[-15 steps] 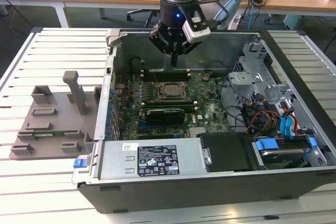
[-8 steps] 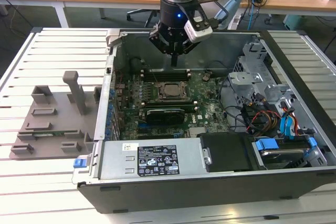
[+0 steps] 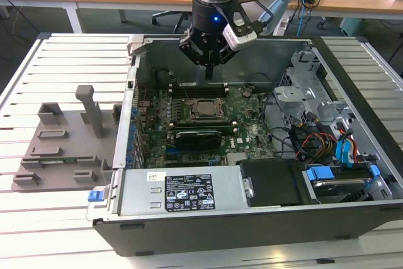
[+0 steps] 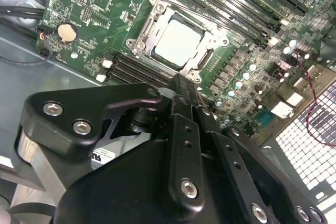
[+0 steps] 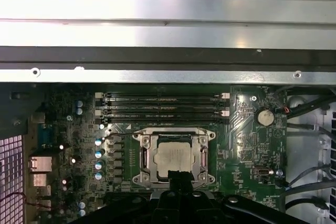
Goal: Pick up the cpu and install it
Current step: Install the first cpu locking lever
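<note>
The cpu (image 3: 203, 109) lies flat in the black, metal-bordered socket frame (image 3: 184, 113) on the green motherboard inside the open computer case. Its silvery square top is seen in both wrist views, cpu (image 4: 177, 42) and cpu (image 5: 173, 160), framed by the socket's metal border (image 5: 143, 162). My gripper (image 3: 208, 71) hangs above the board, a little behind the socket toward the case's back wall. Its two black fingers (image 4: 185, 95) are pressed together, so it is shut, with nothing between them. The fingertips (image 5: 181, 178) sit just at the socket's edge in the first wrist view, clear of the chip.
A grey plastic tray (image 3: 63, 146) with slots and an upright post (image 3: 92, 110) lies on the slatted table at the exterior view's left. Memory slots (image 5: 163, 106), a black heatsink block (image 3: 198, 137), the power supply (image 3: 182, 192), drive cage and cables (image 3: 315, 137) crowd the case.
</note>
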